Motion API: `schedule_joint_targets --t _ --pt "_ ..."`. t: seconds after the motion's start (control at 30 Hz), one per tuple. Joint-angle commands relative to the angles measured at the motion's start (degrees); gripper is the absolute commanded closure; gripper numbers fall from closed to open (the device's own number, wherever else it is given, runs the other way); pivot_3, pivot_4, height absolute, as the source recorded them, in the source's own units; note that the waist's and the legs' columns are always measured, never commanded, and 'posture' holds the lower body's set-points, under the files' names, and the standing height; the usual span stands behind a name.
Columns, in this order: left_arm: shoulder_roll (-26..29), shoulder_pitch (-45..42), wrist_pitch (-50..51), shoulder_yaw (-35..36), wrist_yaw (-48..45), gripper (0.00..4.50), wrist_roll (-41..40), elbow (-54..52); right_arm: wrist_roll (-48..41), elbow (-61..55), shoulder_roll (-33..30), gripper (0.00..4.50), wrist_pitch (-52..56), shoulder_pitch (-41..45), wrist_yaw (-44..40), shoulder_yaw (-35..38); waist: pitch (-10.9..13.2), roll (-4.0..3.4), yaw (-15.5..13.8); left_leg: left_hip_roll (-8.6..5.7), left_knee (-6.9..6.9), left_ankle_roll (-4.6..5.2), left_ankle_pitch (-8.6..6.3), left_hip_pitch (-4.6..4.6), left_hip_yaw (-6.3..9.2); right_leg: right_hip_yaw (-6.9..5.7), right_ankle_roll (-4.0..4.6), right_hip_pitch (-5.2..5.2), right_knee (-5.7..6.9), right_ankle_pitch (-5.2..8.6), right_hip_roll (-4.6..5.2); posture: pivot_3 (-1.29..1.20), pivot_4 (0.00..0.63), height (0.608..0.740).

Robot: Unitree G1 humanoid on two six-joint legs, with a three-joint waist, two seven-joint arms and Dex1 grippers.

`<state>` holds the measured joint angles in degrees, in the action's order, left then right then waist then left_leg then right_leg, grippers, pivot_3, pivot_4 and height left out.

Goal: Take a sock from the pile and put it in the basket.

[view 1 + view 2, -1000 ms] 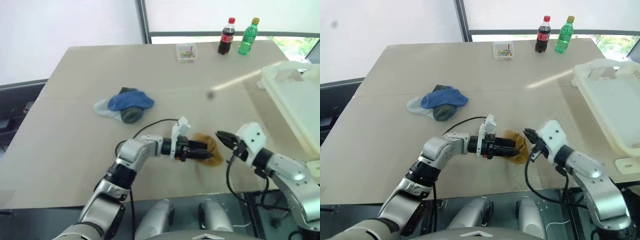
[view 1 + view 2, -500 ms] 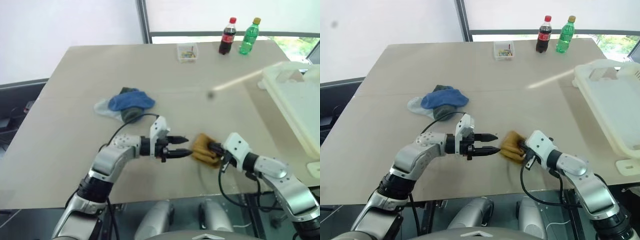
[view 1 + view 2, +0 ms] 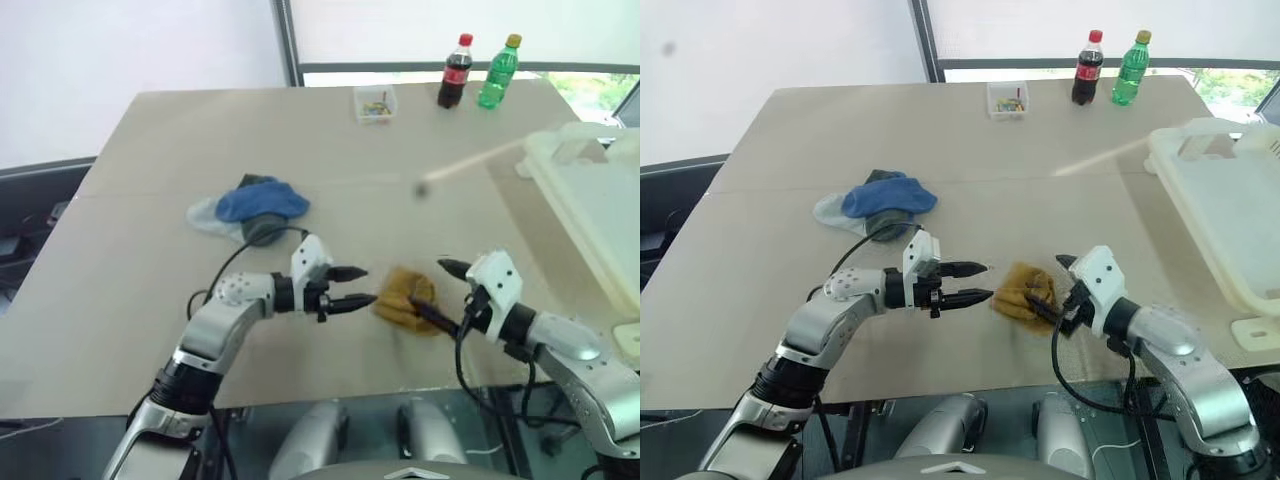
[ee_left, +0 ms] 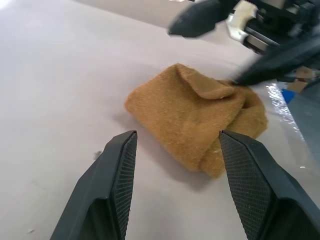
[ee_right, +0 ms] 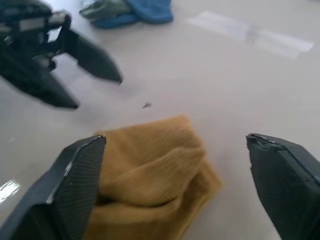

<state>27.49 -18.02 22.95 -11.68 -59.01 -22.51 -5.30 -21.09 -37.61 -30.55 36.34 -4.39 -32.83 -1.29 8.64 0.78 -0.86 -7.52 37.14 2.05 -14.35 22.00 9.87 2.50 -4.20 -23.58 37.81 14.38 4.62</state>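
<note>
A mustard sock (image 3: 406,299) lay on the table (image 3: 150,200) between both grippers. The left gripper (image 3: 358,287) stood open just beside it; the right gripper (image 3: 1056,290) gaped wide, one finger seemingly touching it. The pile (image 3: 250,210) lay apart, the basket (image 3: 1225,215) far right.

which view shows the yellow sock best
The left wrist view: the yellow sock lies whole and close on the table, folds plain. The right wrist view shows it large but cut off at the picture's edge. The two eye views show it small, between the left pincer and the right pincer.
</note>
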Motion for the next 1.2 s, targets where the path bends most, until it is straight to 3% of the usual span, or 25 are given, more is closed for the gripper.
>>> schedule_joint_targets --t 0.03,0.33,0.57,0.67,0.93,1.2 --pt "-0.04 0.12 -1.44 0.88 -0.39 1.75 -0.10 -0.34 0.06 -1.26 0.49 0.06 2.39 -0.05 2.29 -1.05 0.01 -0.01 0.17 -0.04 -0.01 0.01 -0.01 0.01 0.02 -0.02 0.00 0.01 0.00 0.00 0.02 0.00 0.150 0.737" --pt "0.67 1.01 -1.30 1.81 0.37 1.75 -0.06 -0.48 -2.02 5.82 3.24 0.06 13.00 3.98 5.09 -2.55 0.00 -0.07 1.13 -0.74 0.17 -0.30 0.25 0.57 1.68 -1.62 0.08 0.08 0.01 0.07 0.60 0.00 0.150 0.729" --pt "0.68 2.07 -1.01 2.33 1.76 1.75 0.20 -1.56 -0.19 10.01 -1.47 0.06 15.23 3.99 2.04 -8.42 -0.08 -0.06 1.11 -0.64 0.21 -0.35 0.29 0.50 1.49 -1.49 0.10 0.07 0.05 0.08 0.60 0.00 0.150 0.729" --pt "0.58 2.68 -0.97 2.72 2.71 1.75 0.24 -2.15 2.02 11.90 -3.31 0.77 13.49 3.95 1.31 -11.36 -0.18 -0.01 0.95 -0.51 0.19 -0.33 0.27 0.45 1.38 -1.41 0.10 0.06 0.04 0.08 0.51 0.00 0.150 0.729" --pt "0.48 4.52 -2.26 3.96 3.15 1.75 -0.59 -4.43 4.48 15.24 -5.91 4.45 7.41 3.51 -0.92 -13.22 -0.48 -0.02 0.00 -0.38 0.10 -0.08 0.09 -0.09 1.15 -1.19 0.09 0.47 0.01 0.08 0.41 0.00 0.150 0.729" --pt "-2.31 5.22 -8.26 6.03 2.22 1.75 -2.51 -4.36 -5.76 12.15 3.70 4.49 4.22 6.28 2.78 3.37 -0.33 -0.23 -0.01 -0.28 0.11 -0.06 0.05 -0.29 1.09 -1.07 0.07 0.78 -0.10 0.08 0.32 0.00 0.150 0.729"
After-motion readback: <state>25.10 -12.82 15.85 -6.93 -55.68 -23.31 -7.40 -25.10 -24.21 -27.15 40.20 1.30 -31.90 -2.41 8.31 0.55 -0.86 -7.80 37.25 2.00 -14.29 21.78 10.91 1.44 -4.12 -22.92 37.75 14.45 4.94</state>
